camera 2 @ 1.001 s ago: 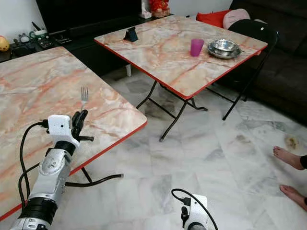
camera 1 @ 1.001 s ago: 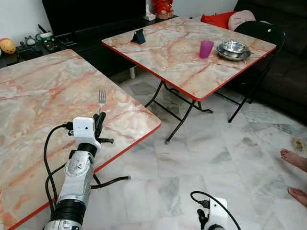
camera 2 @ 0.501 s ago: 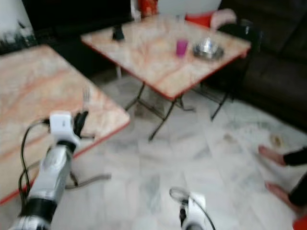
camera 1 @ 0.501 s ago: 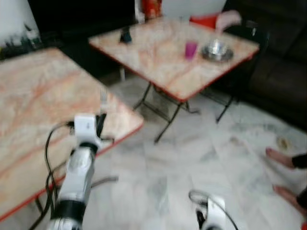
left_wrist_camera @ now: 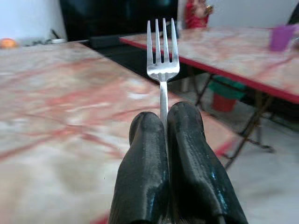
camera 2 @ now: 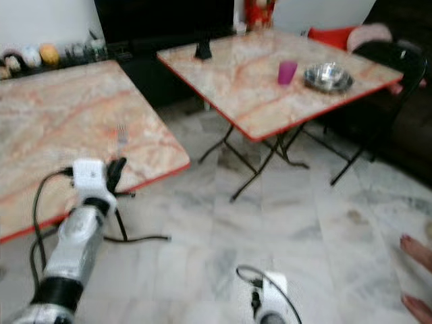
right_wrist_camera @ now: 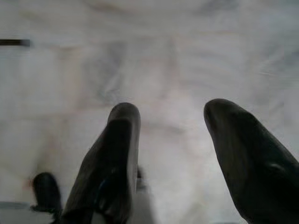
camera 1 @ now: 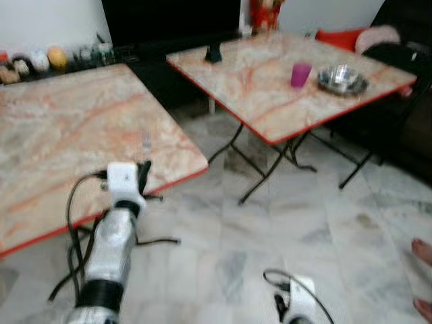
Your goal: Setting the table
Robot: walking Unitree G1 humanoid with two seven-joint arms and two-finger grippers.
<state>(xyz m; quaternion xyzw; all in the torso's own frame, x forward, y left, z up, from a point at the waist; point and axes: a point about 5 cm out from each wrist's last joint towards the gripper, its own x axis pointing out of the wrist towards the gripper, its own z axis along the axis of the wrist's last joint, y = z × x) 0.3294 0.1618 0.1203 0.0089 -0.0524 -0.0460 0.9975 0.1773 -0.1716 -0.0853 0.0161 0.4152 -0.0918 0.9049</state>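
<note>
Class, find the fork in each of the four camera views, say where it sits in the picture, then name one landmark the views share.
Left eye view: fork stands upright left of centre, above the left end effector.
Right eye view: fork upper left, over the near table's edge.
Left wrist view: fork top centre, tines up, clamped between the black fingers.
Right wrist view: floor beyond the open fingers, not the fork.
Shared landmark: purple cup on the far table.
</note>
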